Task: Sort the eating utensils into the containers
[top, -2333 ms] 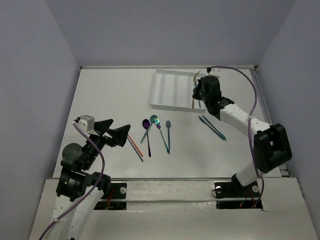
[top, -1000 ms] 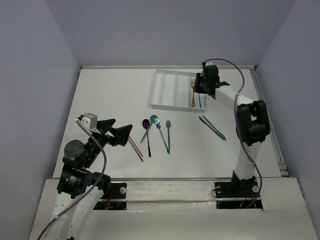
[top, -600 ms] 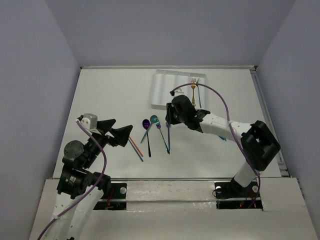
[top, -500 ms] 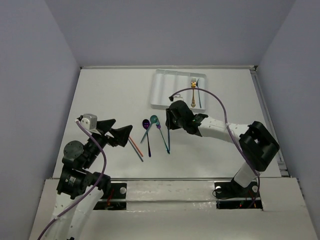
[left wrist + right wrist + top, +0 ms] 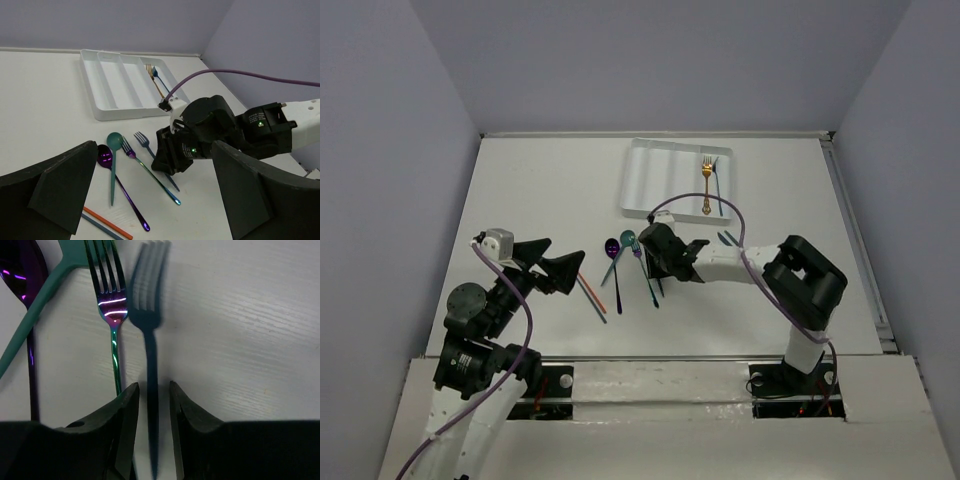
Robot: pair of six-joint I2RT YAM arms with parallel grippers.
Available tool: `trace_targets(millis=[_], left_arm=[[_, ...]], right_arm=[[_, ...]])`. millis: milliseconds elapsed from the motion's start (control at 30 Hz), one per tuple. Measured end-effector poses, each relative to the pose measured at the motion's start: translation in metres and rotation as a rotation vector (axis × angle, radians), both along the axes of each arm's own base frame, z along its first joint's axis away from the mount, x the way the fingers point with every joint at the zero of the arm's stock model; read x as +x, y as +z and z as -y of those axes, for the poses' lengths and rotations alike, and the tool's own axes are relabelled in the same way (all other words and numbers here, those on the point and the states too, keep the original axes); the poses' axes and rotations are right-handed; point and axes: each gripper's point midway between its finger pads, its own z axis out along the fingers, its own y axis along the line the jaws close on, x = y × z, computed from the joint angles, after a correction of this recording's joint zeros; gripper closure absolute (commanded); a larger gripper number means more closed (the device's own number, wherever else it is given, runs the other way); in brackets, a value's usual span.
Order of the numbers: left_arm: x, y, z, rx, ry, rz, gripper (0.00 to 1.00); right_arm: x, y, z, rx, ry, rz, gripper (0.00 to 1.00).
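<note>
My right gripper [image 5: 658,262] is low over the loose utensils, open, with its jaws either side of the blue fork's handle [image 5: 151,390] and small gaps on both sides. The blue fork [image 5: 145,142] lies flat beside an iridescent fork [image 5: 112,310], a teal spoon [image 5: 40,300] and a purple spoon [image 5: 20,275]. The white tray [image 5: 650,180] holds a gold fork [image 5: 706,185] and a blue piece [image 5: 717,180] in its right compartments. My left gripper [image 5: 566,249] is open and empty, left of the spoons.
An orange and a blue chopstick [image 5: 590,292] lie near my left gripper. Two teal chopsticks [image 5: 725,238] lie right of the tray's front, partly hidden by my right arm. Walls close in the table on three sides.
My right gripper left the gold fork in the tray, swung down and left to the loose utensils, and lowered around the blue fork's handle. My left arm has shifted slightly to the right.
</note>
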Motion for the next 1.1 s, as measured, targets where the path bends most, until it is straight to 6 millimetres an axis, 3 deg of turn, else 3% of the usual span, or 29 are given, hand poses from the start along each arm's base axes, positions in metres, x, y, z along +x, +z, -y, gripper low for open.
trace_targets(millis=[167, 400, 700, 933, 1033, 1100], left_arm=[[0.0, 0.0, 0.0, 0.0, 0.0, 0.0, 0.01], [0.0, -0.001, 0.0, 0.0, -0.002, 0.0, 0.01], [0.0, 0.0, 0.001, 0.0, -0.003, 0.001, 0.01], [0.0, 0.0, 0.0, 0.0, -0.003, 0.002, 0.01], [0.0, 0.0, 0.0, 0.0, -0.003, 0.002, 0.01], [0.0, 0.0, 0.0, 0.0, -0.003, 0.003, 0.01]], right_arm=[[0.013, -0.003, 0.0, -0.04, -0.046, 0.02, 0.7], [0.022, -0.004, 0.005, -0.088, -0.085, 0.04, 0.93], [0.024, 0.0, 0.012, -0.126, -0.086, 0.062, 0.99], [0.032, 0.049, 0.017, -0.085, -0.082, 0.144, 1.0], [0.054, 0.071, 0.036, -0.059, -0.125, 0.177, 1.0], [0.087, 0.078, 0.067, -0.041, -0.201, 0.185, 1.0]])
